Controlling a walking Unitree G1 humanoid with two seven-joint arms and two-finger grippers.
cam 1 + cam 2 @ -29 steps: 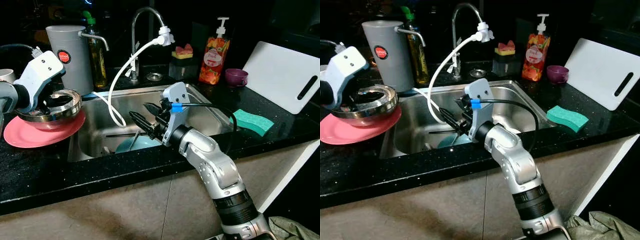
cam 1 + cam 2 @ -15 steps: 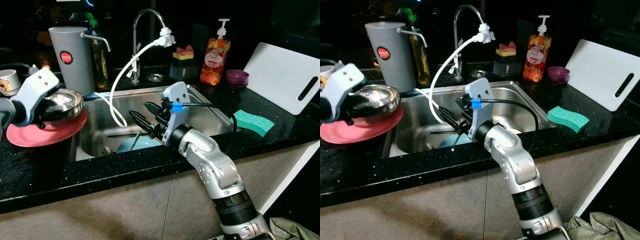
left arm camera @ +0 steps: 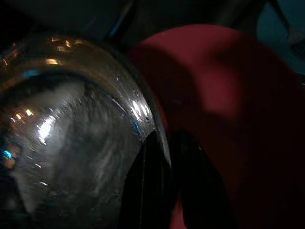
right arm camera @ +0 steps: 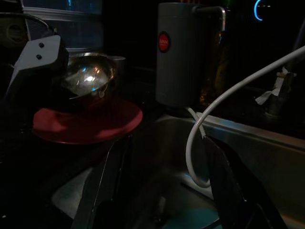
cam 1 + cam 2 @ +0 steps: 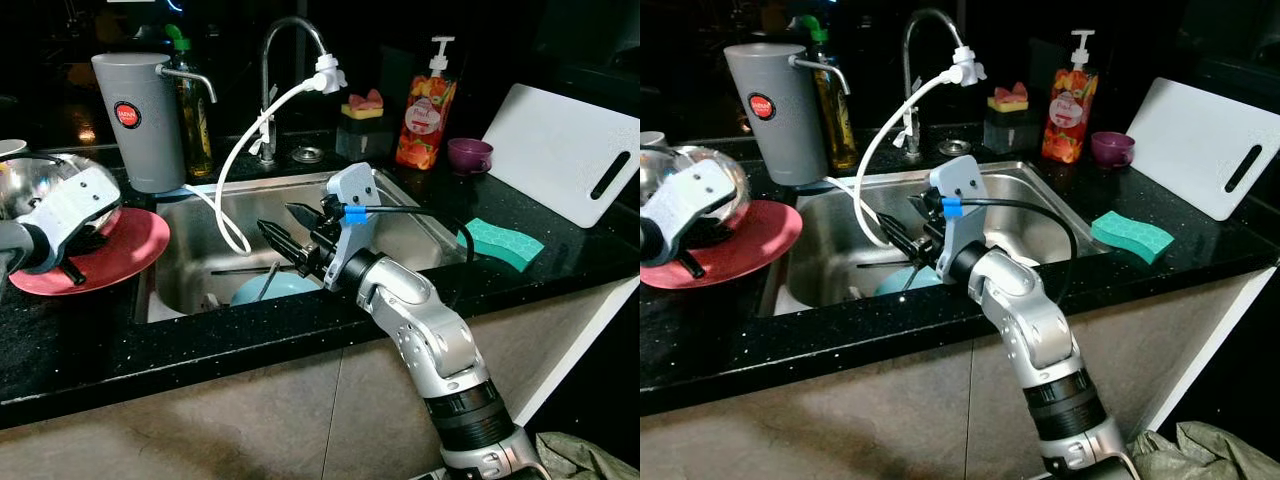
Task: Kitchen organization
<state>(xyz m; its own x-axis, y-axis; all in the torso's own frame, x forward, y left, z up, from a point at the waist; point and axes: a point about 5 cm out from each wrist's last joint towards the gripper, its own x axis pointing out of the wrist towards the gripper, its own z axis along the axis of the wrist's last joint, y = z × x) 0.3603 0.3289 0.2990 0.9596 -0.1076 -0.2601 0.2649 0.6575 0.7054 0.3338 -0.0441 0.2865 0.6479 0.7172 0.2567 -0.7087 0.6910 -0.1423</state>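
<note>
Left gripper [image 3: 164, 157] pinching bowl [image 5: 25, 185] rim, now lifted off red plate [image 5: 120, 245] and tilted, carried left of where it sat a second ago (likely bound elsewhere on counter). Right gripper [image 5: 285, 235] spread over sink [image 5: 400, 235], unmoved, above blue dish [image 5: 285, 290].

Dark, dimly lit kitchen: black speckled countertop [image 5: 120, 350] around a steel sink [image 5: 190, 262], beige cabinet front [image 5: 250, 420] below.

steel bowl [image 5: 25, 185] | shiny, tilted, lifted | above red plate [image 5: 130, 240]
</note>
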